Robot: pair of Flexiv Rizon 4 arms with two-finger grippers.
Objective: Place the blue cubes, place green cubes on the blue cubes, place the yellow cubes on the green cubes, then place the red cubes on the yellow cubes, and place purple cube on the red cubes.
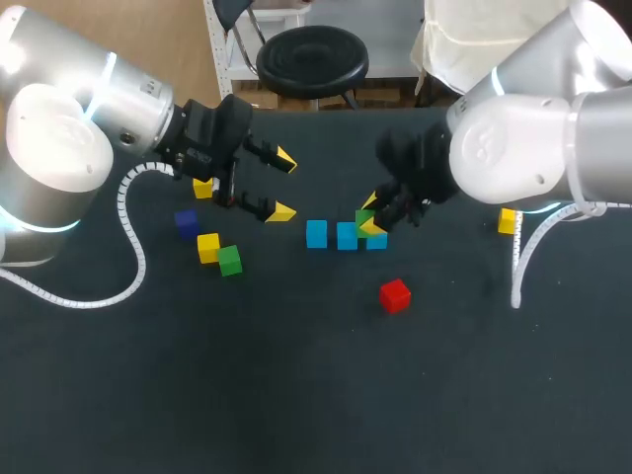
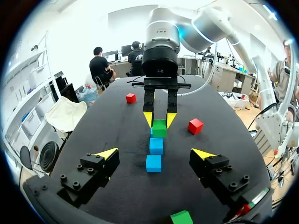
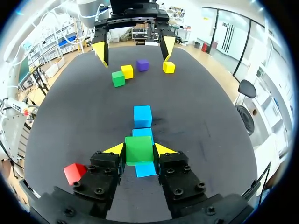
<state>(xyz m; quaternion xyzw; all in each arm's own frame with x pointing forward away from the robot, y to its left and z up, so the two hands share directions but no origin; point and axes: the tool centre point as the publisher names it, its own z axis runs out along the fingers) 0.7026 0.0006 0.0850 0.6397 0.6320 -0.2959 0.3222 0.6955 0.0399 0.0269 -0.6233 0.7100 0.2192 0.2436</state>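
Cubes: 3 blue cubes (image 1: 346, 236) in row
Right gripper (image 3: 139, 151): clamping green cube (image 3: 138, 147) over end one
Left gripper (image 1: 283, 185): wide open, empty

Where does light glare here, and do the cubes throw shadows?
Head view: white glare on the left arm and right arm; hardly any shadows on the black table. Right wrist view: a faint dark smudge beside the far blue cube, ahead of the green cube.
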